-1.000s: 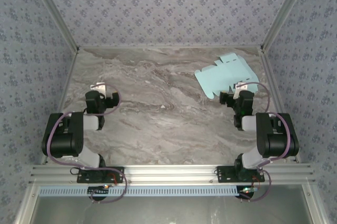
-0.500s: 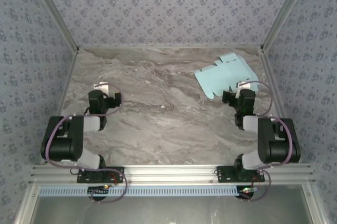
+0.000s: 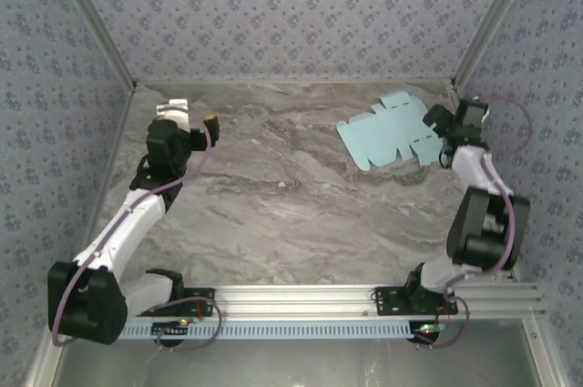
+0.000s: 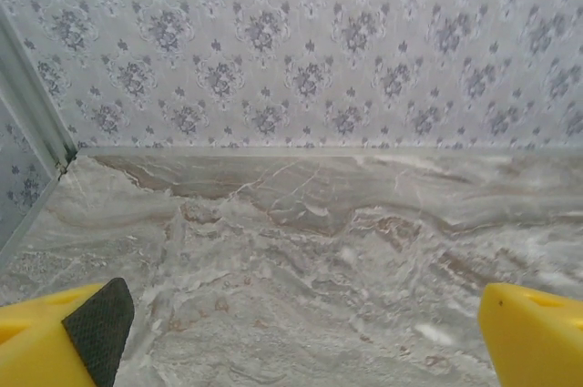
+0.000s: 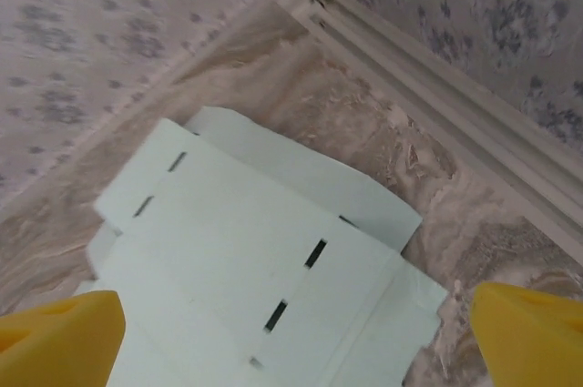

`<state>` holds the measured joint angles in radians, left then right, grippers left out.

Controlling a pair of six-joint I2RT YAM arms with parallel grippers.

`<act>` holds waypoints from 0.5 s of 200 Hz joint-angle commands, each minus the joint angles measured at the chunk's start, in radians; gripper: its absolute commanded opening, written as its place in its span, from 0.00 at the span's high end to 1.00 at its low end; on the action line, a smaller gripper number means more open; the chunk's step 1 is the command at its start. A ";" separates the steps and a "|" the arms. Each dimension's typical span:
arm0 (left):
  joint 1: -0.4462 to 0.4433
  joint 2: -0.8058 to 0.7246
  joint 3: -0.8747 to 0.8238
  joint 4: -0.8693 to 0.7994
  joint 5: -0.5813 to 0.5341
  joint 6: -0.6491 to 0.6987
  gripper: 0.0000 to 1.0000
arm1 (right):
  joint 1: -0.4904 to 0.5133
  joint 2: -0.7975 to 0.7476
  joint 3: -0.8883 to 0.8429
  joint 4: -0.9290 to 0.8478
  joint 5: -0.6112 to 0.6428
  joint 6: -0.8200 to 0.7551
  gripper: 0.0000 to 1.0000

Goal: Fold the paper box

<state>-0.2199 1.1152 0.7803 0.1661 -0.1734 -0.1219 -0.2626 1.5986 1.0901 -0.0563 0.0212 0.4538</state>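
There's the marbled desk [image 3: 291,214], and the paper box [image 3: 387,130] lies on it as a flat, unfolded pale blue sheet near the far right corner, slots and flaps showing. The right pincer [image 5: 291,341] is poised at the sheet's right edge, spread wide and holding nothing. The left pincer [image 4: 301,337] is up by the far left corner, also wide, with marble between its yellow fingers [image 4: 533,332].
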 commanded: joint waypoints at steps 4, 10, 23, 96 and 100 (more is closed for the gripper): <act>0.024 -0.050 0.036 -0.248 -0.198 -0.308 0.01 | 0.036 0.227 0.271 -0.236 -0.164 -0.041 0.08; 0.040 -0.055 0.050 -0.318 -0.233 -0.391 0.01 | 0.042 0.281 0.329 -0.260 -0.176 -0.059 0.09; 0.084 -0.063 0.063 -0.371 -0.173 -0.414 0.01 | 0.058 0.378 0.449 -0.323 -0.163 -0.100 0.09; 0.114 -0.299 -0.129 -0.395 -0.130 -0.571 0.01 | 0.103 0.663 0.726 -0.465 -0.228 -0.273 0.00; 0.114 -0.319 -0.140 -0.391 -0.136 -0.571 0.01 | 0.110 0.666 0.723 -0.471 -0.222 -0.276 0.00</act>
<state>-0.1143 0.9005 0.7006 -0.1917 -0.2737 -0.5961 -0.1768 2.2169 1.7771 -0.4114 -0.1585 0.2356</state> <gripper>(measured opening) 0.993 0.996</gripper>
